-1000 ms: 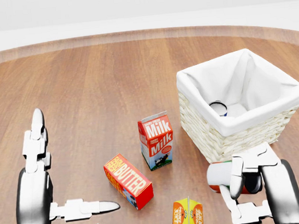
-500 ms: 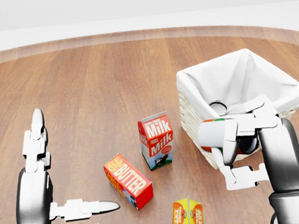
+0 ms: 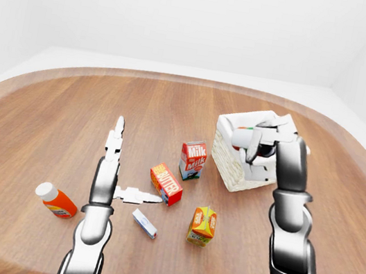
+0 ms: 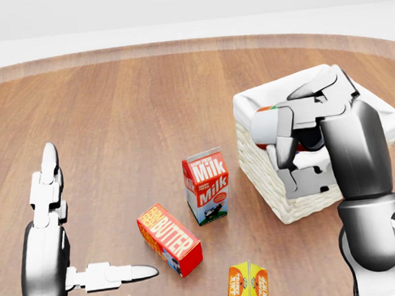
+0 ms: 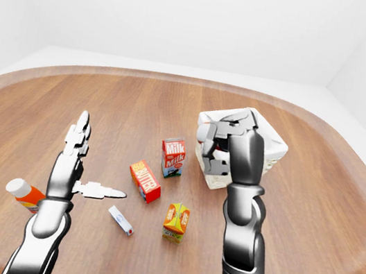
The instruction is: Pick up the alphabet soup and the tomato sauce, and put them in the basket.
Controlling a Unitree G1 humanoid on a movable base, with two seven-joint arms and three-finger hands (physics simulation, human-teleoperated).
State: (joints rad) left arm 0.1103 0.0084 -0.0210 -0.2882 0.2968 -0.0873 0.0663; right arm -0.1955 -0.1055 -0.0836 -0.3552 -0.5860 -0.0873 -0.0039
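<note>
Wicker basket (image 4: 305,194) half hidden by right hand (image 4: 307,135), fingers gripping can (image 4: 265,125); left hand (image 4: 52,223) splayed

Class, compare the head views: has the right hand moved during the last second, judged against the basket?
Yes. The right hand, shut on a can, has risen from below the basket to above its near rim.

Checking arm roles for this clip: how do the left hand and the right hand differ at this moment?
The left hand is open and holds nothing, fingers spread; the right hand is shut on a can with a red label. The left hand hovers low over the bare wooden table, left of the butter box; the right hand is raised at the rim of the basket. Both are black-and-white, human-like hands.
</note>
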